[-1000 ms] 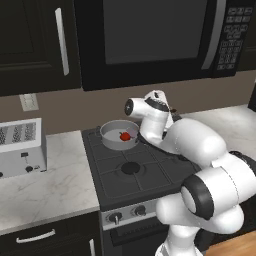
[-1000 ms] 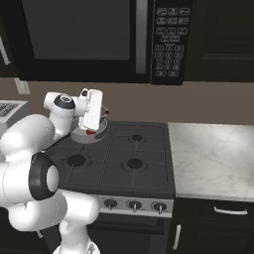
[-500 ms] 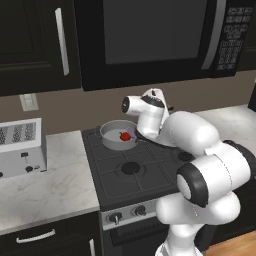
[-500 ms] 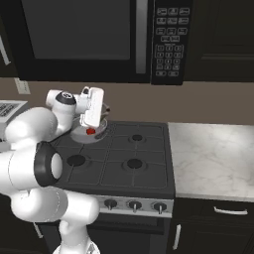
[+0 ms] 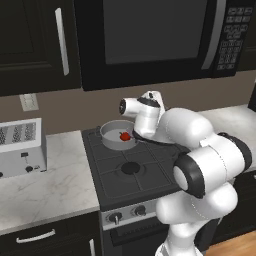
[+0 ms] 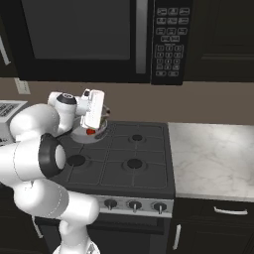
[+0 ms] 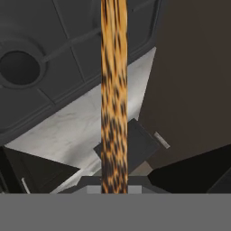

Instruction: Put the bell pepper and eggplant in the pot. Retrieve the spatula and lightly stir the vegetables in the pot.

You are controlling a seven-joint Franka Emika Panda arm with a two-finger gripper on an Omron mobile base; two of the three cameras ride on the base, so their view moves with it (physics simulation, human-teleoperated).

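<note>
The pot [image 5: 118, 135] stands on the stove [image 5: 131, 170], on the rear left burner, close to the back edge. A pepper [image 5: 124, 136] lies inside it, red and glossy, toward the right side of the pale interior. In the right base view the pot [image 6: 82, 135] is largely hidden behind the hand, and a red patch of the pepper [image 6: 90, 132] shows just under it.

The arm reaches forward over the stove, with its wrist bent above the pot's right rim. The tool [image 7: 113, 182] is closed nearly all the way on the spatula [image 7: 113, 90]. In the hand view the mottled orange-brown handle rises from between the finger tips and runs straight up past the top edge. The blade is out of frame, so its position cannot be told. Behind the handle that view takes in a burner [image 7: 19, 67] of the stove, a strip of pale marble table [image 7: 85, 119] and a dark wall. In the base views the hand covers the finger tips, and only a bit of the spatula's handle can be made out, just right of the hand in the right base view.

A toaster [image 5: 20, 148] sits on the table [image 5: 45, 187] left of the stove, near the back edge, well apart from the pot. A microwave [image 5: 150, 37] hangs above the stove. To the right of the stove the marble table [image 6: 213, 158] runs on.
</note>
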